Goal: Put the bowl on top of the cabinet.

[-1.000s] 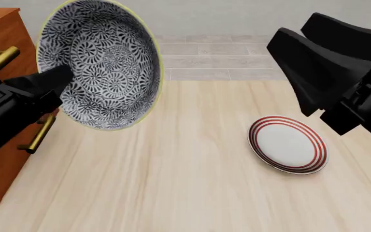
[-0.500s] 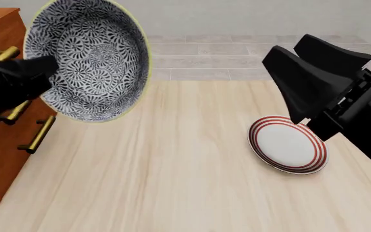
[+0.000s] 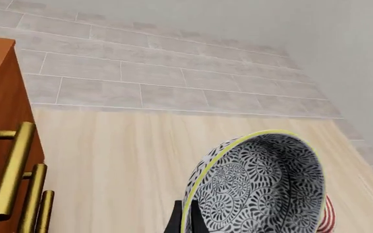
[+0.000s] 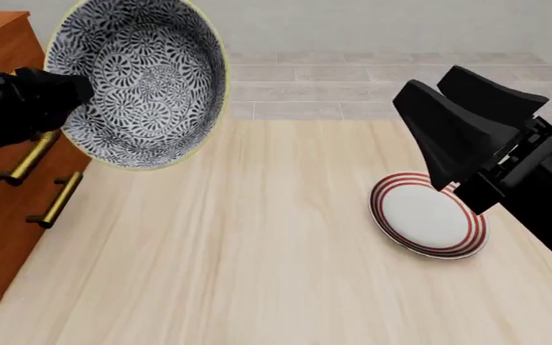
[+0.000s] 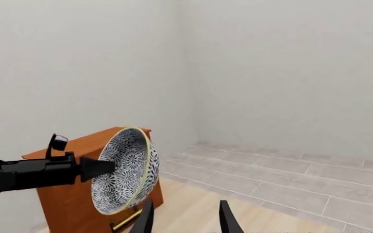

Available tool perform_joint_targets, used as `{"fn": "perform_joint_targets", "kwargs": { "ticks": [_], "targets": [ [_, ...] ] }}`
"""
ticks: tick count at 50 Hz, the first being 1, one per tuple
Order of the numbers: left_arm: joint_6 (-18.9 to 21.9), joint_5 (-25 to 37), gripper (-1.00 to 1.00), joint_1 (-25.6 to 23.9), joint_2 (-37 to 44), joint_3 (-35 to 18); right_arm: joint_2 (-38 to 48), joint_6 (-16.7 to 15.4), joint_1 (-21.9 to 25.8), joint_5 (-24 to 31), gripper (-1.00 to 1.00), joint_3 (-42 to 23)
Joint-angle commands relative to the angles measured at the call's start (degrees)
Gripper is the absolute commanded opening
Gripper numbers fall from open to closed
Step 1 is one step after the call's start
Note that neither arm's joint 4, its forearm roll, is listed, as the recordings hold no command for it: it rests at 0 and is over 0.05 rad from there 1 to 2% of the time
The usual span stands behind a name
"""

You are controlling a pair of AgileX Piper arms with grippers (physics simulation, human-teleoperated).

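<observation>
Bowl (image 4: 134, 83) hangs tipped on edge, clear of the tabletop (image 4: 256, 273) at its far left, just beside the cabinet (image 4: 3, 208), rim clamped by the left gripper (image 4: 65, 90). Right gripper (image 4: 468, 126) hovers above the plate (image 4: 428, 214), fingers parted, holding nothing.

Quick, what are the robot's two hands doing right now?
Left gripper: closed on the rim of the deep blue-and-white floral ceramic bowl, held up in the air.
Right gripper: fingers open, holding nothing.

Reddish-brown wooden cabinet (image 4: 3, 180) is blocking the table's left edge; red-ringed white plate (image 4: 428, 214) is occupying the right; bare wood is lying between.
</observation>
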Motion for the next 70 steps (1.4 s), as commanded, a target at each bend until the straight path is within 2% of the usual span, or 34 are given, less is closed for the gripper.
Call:
{"fn": "perform_joint_targets", "kwargs": {
  "ticks": [1, 2, 5, 10, 13, 18, 20, 22, 26, 28, 31, 32, 37, 52, 61, 62, 65, 70],
  "targets": [
    [-5.4, 4.9, -1.00, 0.5, 0.6, -3.4, -0.7, 0.7, -0.5, -0.2, 1.00, 0.9],
    [-7.5, 5.2, -1.00, 0.2, 1.3, -3.3, -0.8, 0.7, -0.6, -0.1, 1.00, 1.0],
    [-6.9, 6.6, -1.00, 1.6, 1.7, -3.9, -0.9, 0.8, -0.6, 0.0, 1.00, 1.0],
    [-9.4, 9.0, -1.00, 1.1, 3.8, -5.1, -0.6, 0.8, -0.7, -0.4, 1.00, 1.0],
    [-9.5, 11.2, -1.00, 2.9, 4.4, -6.3, -0.2, 1.2, -0.9, -0.8, 1.00, 1.2],
    [-6.4, 14.7, -1.00, 5.1, 4.9, -8.8, -0.2, 1.4, -1.0, -0.9, 1.00, 1.3],
    [-8.1, 15.2, -1.00, 4.1, 5.6, -9.1, -0.3, 1.6, -0.9, -0.8, 1.00, 1.4],
    [-6.8, 16.6, -1.00, 4.7, 6.0, -10.2, -0.3, 1.6, -0.9, -0.8, 1.00, 1.5],
    [-6.6, 19.1, -1.00, 7.7, 5.6, -11.2, 0.5, 1.6, -0.8, -1.4, 1.00, 1.2],
    [-5.9, 19.9, -1.00, 8.4, 5.8, -11.6, 0.7, 1.6, -0.8, -1.5, 1.00, 1.2],
    [-7.1, 20.7, -1.00, 8.3, 6.4, -12.0, 1.2, 1.6, -0.7, -1.9, 1.00, 1.1],
    [-6.4, 21.4, -1.00, 10.1, 5.8, -12.2, 1.2, 1.7, -0.7, -1.8, 1.00, 1.2],
    [-5.5, 23.8, -1.00, 12.1, 5.4, -13.7, 0.8, 1.8, -0.7, -1.7, 1.00, 1.4],
    [-4.8, 30.5, -1.00, 13.3, 3.4, -19.9, 1.3, 2.4, -1.1, -2.6, 1.00, 2.0],
    [-2.0, 33.0, -1.00, 16.4, 2.7, -23.1, 0.9, 2.9, -0.1, -3.1, 1.00, 2.2],
    [-0.4, 33.9, -1.00, 17.7, 2.5, -24.3, 1.0, 3.1, -0.1, -3.3, 1.00, 2.3],
    [-0.2, 34.3, -1.00, 18.1, 2.8, -25.4, 1.0, 3.2, 0.0, -3.4, 1.00, 2.4],
    [1.2, 35.8, -1.00, 22.5, 2.0, -27.9, 1.1, 3.4, -0.2, -3.5, 1.00, 2.4]
  ]
}}
